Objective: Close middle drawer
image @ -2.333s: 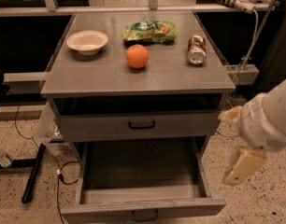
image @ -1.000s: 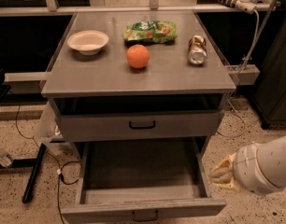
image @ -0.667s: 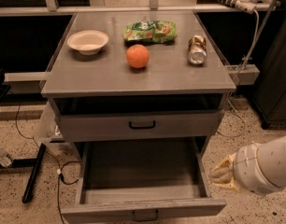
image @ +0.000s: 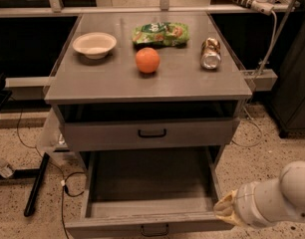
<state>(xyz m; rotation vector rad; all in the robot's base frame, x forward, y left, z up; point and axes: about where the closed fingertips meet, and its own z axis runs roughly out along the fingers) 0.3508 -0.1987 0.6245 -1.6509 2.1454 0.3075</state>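
Observation:
The middle drawer (image: 142, 176) is pulled far out of the grey metal cabinet, showing its deep plain grey box. Its flat front (image: 117, 228) runs along the bottom edge of the camera view, with a small black loop handle (image: 155, 229) at its centre. My gripper (image: 225, 210), on a pale arm coming in from the lower right, is at the drawer's right front corner, touching or nearly touching the front panel's end.
Above it, another grey drawer (image: 102, 133) with a black handle stands slightly out. The cabinet top (image: 92, 78) holds a white bowl (image: 94, 44), an orange (image: 147, 60), a green snack bag (image: 161, 34) and a can (image: 211, 53). Cables (image: 63, 193) lie on the floor at left.
My gripper has moved down and toward the front, from beside the drawer's right side to its right front corner. The drawer has not visibly moved.

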